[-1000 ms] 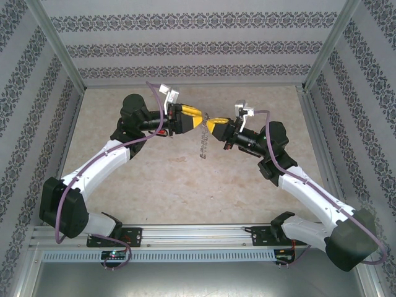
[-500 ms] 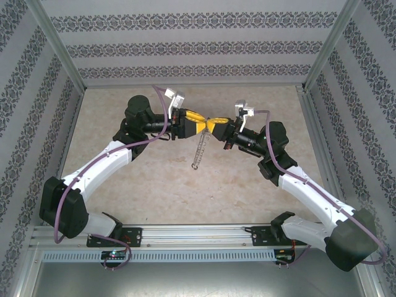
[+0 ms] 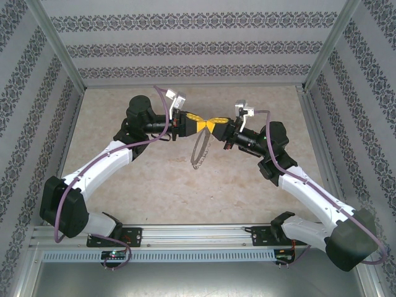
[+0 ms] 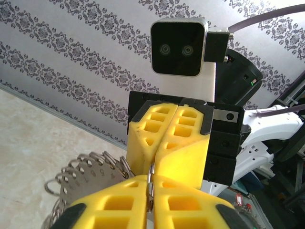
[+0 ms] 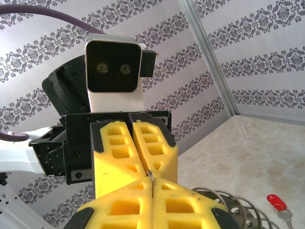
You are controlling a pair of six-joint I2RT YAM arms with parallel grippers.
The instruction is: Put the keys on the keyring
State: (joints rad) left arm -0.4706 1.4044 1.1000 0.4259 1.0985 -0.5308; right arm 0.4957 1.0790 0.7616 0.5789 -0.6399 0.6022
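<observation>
Left gripper (image 3: 202, 123) and right gripper (image 3: 213, 125) meet tip to tip above the middle of the surface (image 3: 154, 185). Both sets of jaws are clenched on the same thin wire of the keyring (image 4: 88, 179), pinching it from opposite sides. The loop hangs down from that shared pinch and clear of the surface, with its fringe of small metal pieces below.

Key (image 5: 276, 201): lies flat on the surface, low and to the right in the right wrist view. It is beneath the hanging loop's level and well apart from both jaws. Long axis: red head up-left, blade running down-right in that view. Cannot tell which arm is nearer.

Judgement: one gripper must let go and go down for the key while the other holds the loop.

Count: 1 key seen, 1 keyring, 2 grippers. The strung pieces are too many to count.
</observation>
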